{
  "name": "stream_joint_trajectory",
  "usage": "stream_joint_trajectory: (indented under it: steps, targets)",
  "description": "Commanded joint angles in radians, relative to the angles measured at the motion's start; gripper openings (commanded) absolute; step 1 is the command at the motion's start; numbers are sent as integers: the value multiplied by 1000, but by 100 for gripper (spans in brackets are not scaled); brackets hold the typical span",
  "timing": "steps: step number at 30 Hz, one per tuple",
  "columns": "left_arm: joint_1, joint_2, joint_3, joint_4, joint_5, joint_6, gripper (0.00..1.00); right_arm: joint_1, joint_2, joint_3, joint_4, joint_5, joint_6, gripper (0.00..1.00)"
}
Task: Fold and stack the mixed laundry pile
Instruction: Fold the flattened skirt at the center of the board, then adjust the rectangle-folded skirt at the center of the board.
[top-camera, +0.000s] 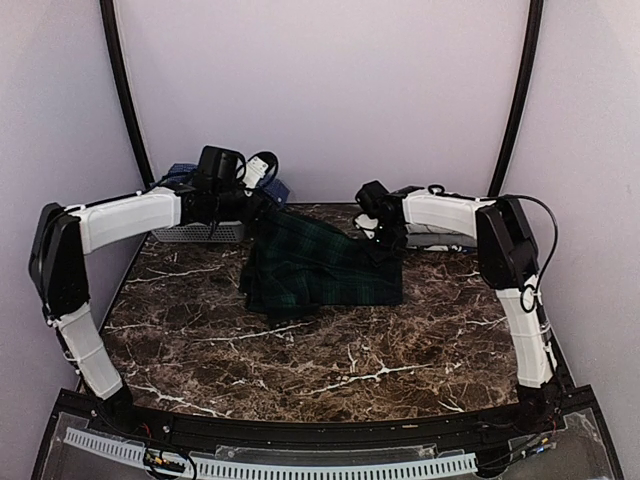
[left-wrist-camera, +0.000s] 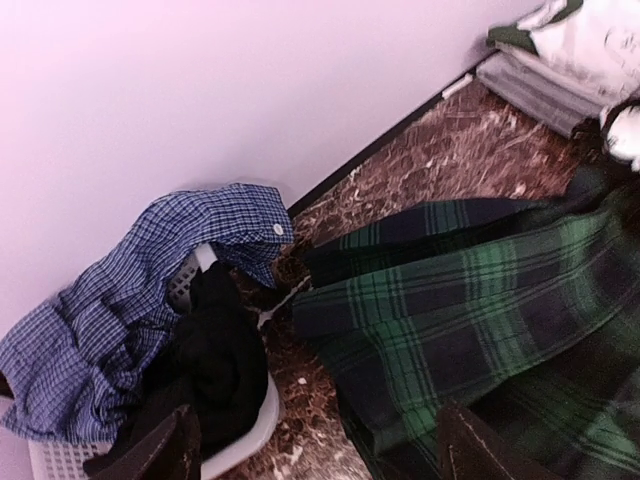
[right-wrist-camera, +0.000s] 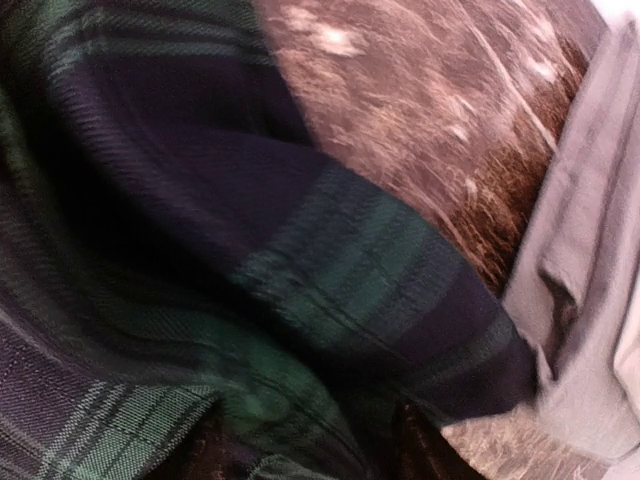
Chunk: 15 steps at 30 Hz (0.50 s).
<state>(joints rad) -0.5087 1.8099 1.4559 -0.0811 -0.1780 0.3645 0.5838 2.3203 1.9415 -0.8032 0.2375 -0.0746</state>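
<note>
Marble tabletop (top-camera: 300, 370), roughly midway — white tee (left-wrist-camera: 590, 40) stacked upper right, dark green tartan shirt (top-camera: 320, 265) half-folded at centre beneath my left gripper (left-wrist-camera: 320, 430), spread wide and empty; right gripper (right-wrist-camera: 320, 445) is low against the tartan, part open, though I cannot tell whether it is opening, closing or still — blue checked shirt (left-wrist-camera: 130, 300) and dark item (left-wrist-camera: 215, 350) wait in the basket (left-wrist-camera: 250, 440).

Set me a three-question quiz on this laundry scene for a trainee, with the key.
1. True or false: the blue checked shirt drapes over the basket.
2. The dark green tartan shirt lies: A inside the basket; B on the marble table between the arms; C off the table.
3. Fill in: the left gripper has its fingers wide ____ above the tartan.

Key: 1 true; 2 B; 3 apart.
</note>
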Motion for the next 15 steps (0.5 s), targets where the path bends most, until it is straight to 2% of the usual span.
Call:
stream_joint_trajectory:
  steps: [1, 4, 9, 12, 15]
  targets:
    - [6, -236, -123, -173, 117, -327, 81, -25, -135, -5, 3, 7, 45, 63]
    - [6, -333, -217, -239, 220, -457, 78, -44, -211, 3, -16, 5, 59, 71]
    - [-15, -500, -466, -175, 322, -615, 74, -48, -357, -88, -15, -81, 72, 74]
    - [-85, -608, -580, -123, 336, -637, 71, -21, -449, -228, 3, -204, 61, 68]
    - [-128, -639, -676, -74, 370, -663, 68, 42, -534, -394, 77, -299, 23, 63]
